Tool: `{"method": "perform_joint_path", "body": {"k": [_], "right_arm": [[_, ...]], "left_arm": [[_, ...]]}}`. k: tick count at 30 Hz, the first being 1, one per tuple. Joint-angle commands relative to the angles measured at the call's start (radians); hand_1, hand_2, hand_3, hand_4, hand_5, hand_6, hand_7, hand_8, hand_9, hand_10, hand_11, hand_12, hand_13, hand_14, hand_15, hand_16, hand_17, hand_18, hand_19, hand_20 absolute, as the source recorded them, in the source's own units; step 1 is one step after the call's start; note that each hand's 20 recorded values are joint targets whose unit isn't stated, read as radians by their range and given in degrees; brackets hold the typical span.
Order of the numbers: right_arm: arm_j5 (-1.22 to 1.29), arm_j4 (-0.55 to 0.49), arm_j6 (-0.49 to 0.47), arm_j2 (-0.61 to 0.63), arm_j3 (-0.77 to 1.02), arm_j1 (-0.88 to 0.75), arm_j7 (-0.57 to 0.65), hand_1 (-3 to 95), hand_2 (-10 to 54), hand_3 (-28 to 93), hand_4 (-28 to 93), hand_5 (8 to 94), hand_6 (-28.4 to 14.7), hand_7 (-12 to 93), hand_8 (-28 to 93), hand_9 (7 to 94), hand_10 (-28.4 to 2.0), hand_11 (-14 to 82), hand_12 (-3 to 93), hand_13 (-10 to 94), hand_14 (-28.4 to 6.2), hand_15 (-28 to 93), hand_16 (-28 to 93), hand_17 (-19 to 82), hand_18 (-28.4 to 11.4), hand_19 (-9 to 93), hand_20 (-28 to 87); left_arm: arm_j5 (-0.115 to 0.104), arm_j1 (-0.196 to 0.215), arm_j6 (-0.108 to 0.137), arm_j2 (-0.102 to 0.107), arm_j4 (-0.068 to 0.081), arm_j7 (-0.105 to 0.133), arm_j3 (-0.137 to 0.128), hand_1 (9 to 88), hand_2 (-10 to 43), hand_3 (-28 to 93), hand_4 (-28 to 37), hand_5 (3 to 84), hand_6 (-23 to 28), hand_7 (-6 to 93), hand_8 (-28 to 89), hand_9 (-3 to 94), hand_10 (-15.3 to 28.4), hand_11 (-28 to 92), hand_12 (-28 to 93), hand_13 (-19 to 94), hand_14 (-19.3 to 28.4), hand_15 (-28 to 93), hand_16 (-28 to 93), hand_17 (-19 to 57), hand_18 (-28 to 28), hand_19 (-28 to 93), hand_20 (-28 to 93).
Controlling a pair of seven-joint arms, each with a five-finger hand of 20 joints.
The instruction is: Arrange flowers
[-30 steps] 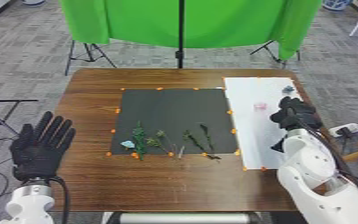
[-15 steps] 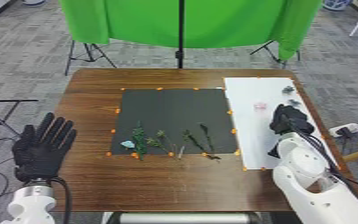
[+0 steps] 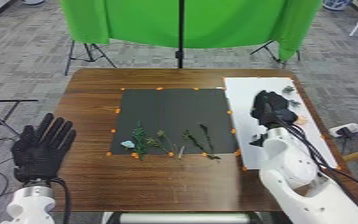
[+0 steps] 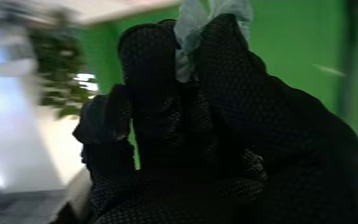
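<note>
We see a green cloth (image 3: 140, 25) behind the brown bench (image 3: 158, 187); our right robot hand (image 3: 271, 107) pinches a pale, filmy piece (image 4: 188, 35) at its fingertips.

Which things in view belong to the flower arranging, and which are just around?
Likely for the job:
green stems
pale blue flower
black mat
white sheet
pale piece pinched in the right hand

Just around, it seems:
green cloth
black stand

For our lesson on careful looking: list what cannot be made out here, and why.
Pale, translucent piece, right wrist view: one end cut off by the edge, the other hidden by the black-gloved right hand.
White rectangular sheet, head view: partly hidden behind that hand.
Small grey clumps on it, head view: too small to identify.
</note>
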Motion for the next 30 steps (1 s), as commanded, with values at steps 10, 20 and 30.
{"method": "perform_joint_path", "body": {"k": [10, 20, 30], "right_arm": [[0.083, 0.279, -0.149, -0.388, -0.387, 0.439, -0.268, 64.0, -9.5, 68, -28, 68.7, -2.0, 35, -4, 74.6, -12.3, 17.8, 39.8, 66, -6.9, 52, 34, 35, -21.4, 88, 42], [0.021, 0.383, -0.234, -0.482, -0.516, 0.468, -0.212, 63.1, -9.5, 68, -28, 67.7, -1.8, 33, -5, 73.0, -12.5, 17.4, 38.1, 65, -6.6, 50, 34, 34, -21.4, 88, 42], [-0.119, 0.532, -0.245, -0.611, -0.456, 0.446, -0.221, 62.2, -9.5, 68, -28, 67.7, -1.9, 30, -6, 71.6, -13.1, 20.3, 33.6, 65, -6.8, 48, 33, 34, -22.0, 87, 41]], "left_arm": [[-0.015, -0.049, 0.005, 0.033, 0.027, 0.015, 0.027, 28.0, 8.4, 79, -28.3, 41.5, 10.0, 10.0, -10, 35.1, 16.0, 19, 8, 26, 16.4, 34, -8, -9.6, 14.8, 37, 11], [-0.015, -0.067, -0.005, 0.086, 0.012, 0.054, 0.054, 27.9, 8.4, 79, -28.3, 41.5, 10.0, 10.0, -10, 35.1, 16.1, 19, 8, 26, 16.6, 34, -8, -9.6, 14.8, 37, 11], [-0.006, -0.121, 0.008, 0.099, 0.035, 0.017, 0.075, 28.0, 8.5, 79, -28.3, 41.5, 10.0, 9.9, -10, 35.1, 16.1, 19, 8, 26, 16.6, 34, -8, -9.5, 14.8, 37, 11]]}}
